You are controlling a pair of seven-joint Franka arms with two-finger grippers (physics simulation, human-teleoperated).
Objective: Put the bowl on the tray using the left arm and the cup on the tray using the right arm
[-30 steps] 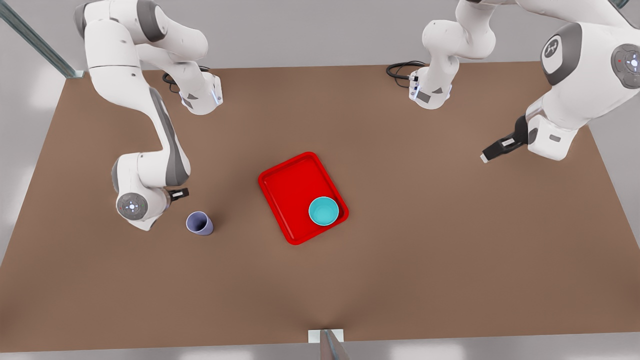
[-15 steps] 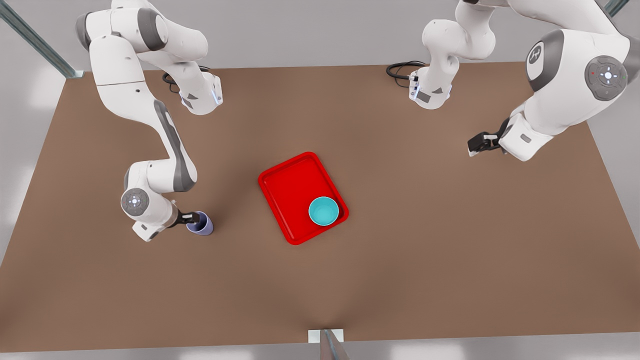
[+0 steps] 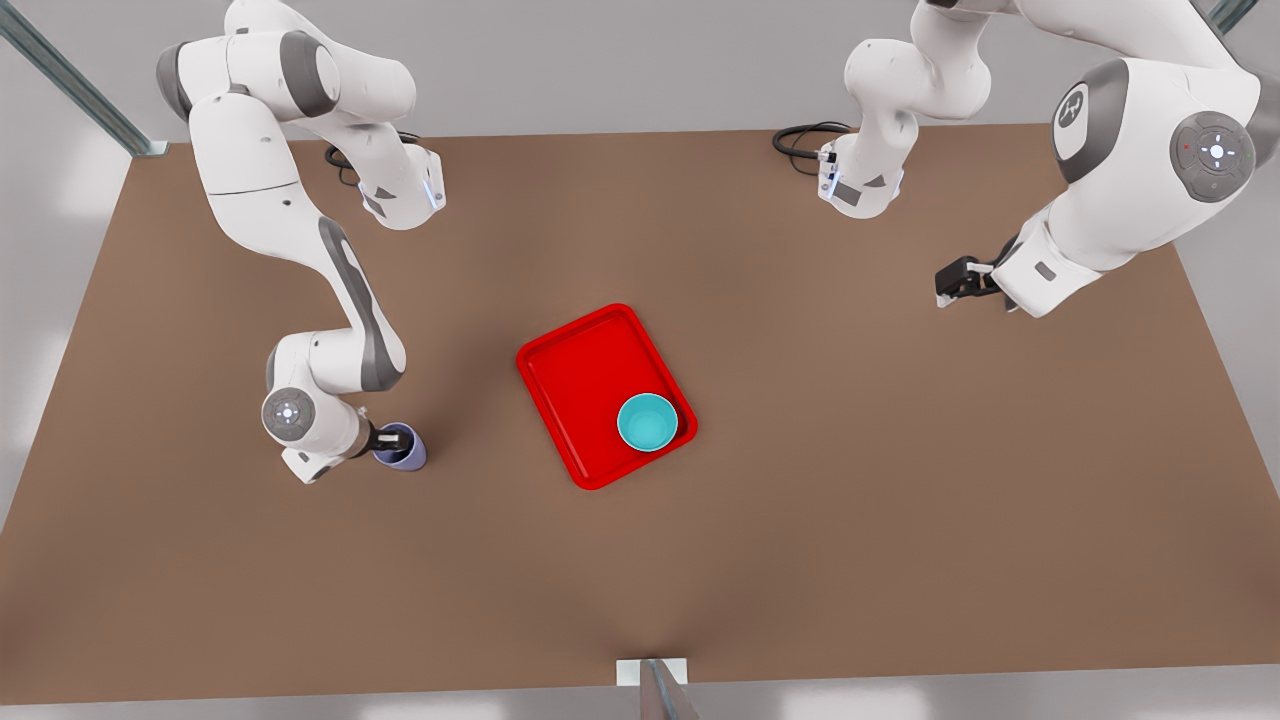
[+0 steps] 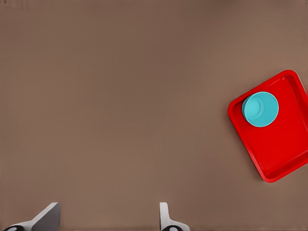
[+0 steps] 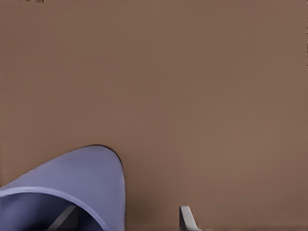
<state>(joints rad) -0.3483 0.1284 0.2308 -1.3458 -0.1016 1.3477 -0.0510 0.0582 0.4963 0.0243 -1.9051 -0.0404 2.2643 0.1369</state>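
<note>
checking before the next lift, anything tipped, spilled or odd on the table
Nothing stands out. The bowl sits upright in a corner of the tray. The cup stands upright on the table, right gripper straddling its rim. Left gripper waits open.

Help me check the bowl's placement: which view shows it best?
The front view: the bowl sits whole in the tray's near corner. The left wrist view shows it too, farther off.

Bare simulated test bench; plain brown table [image 3: 800, 520], grey surrounds
</note>
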